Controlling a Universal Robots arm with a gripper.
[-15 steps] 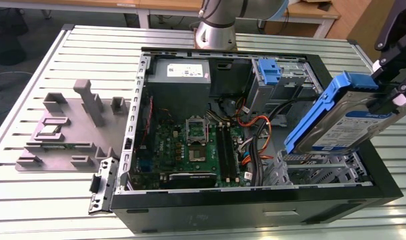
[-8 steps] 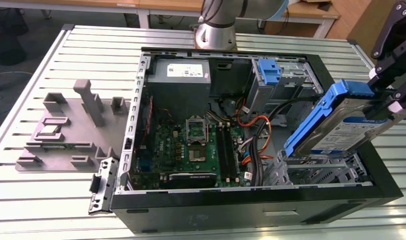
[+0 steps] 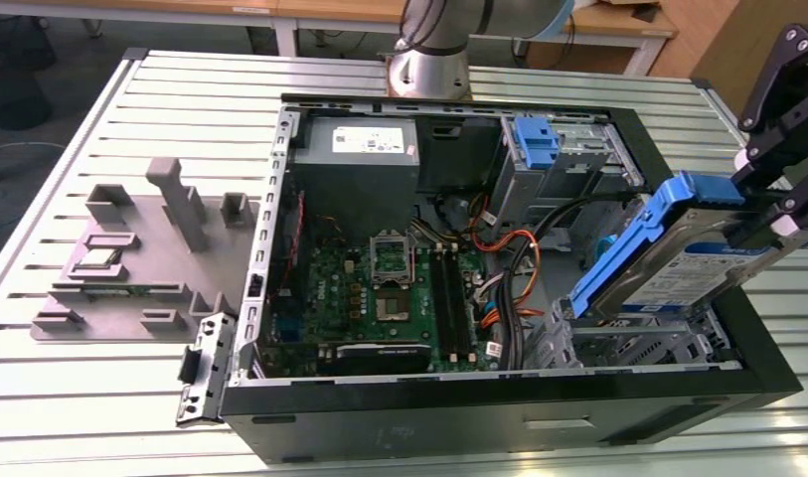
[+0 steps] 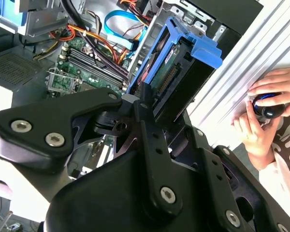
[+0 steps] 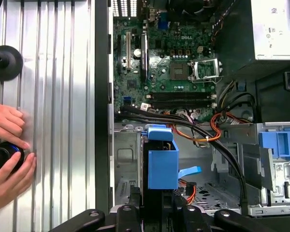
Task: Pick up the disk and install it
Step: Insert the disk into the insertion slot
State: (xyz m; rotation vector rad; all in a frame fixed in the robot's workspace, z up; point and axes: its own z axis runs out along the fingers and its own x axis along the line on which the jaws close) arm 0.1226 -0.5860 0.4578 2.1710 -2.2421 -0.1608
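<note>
Gripping the disk (image 3: 682, 263) in the gripper (image 3: 772, 231), clamped on its upper end, tilted long-axis-down (blue carrier frame leading) and hanging just above the open drive bay (image 3: 629, 348) at the computer case (image 3: 510, 417) corner.

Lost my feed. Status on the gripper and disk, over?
Gripper shut on disk, jaws clamped. Disk tilted, held above drive cage in open computer case. Cables beside cage.
</note>
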